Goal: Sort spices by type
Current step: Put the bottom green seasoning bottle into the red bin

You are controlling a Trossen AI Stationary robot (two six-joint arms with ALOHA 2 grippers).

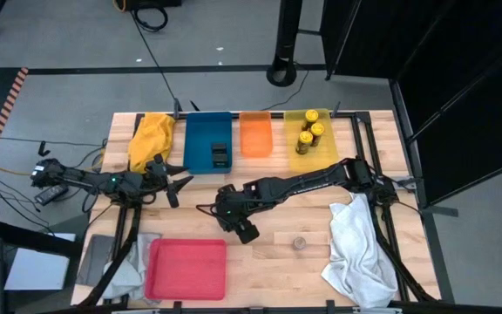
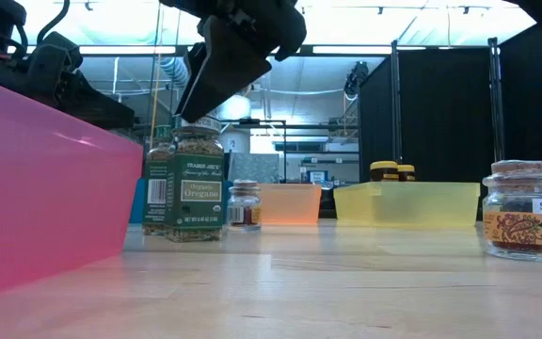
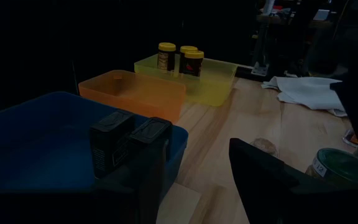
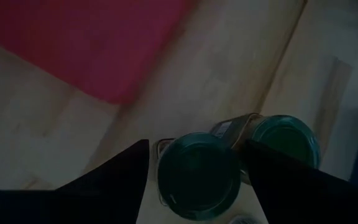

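The right gripper [image 4: 194, 155] hangs spread wide over a green-lidded oregano jar [image 4: 197, 174] mid-desk, beside a second green-lidded jar [image 4: 284, 142], fingers straddling the lid for a grasp. The left gripper [image 1: 177, 185] waits released near the blue tray [image 1: 200, 139], which holds the black boxes [image 1: 220, 155].

green-lidded jars [image 1: 230, 212] hidden under right arm

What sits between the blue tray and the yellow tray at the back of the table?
An orange tray, apparently empty, sits between the blue tray and yellow tray, seen in the high view.

Green-lidded jar [image 2: 184, 193] reads "Organic Oregano"; cork-topped jar [image 2: 525, 210] reads "SPIC".
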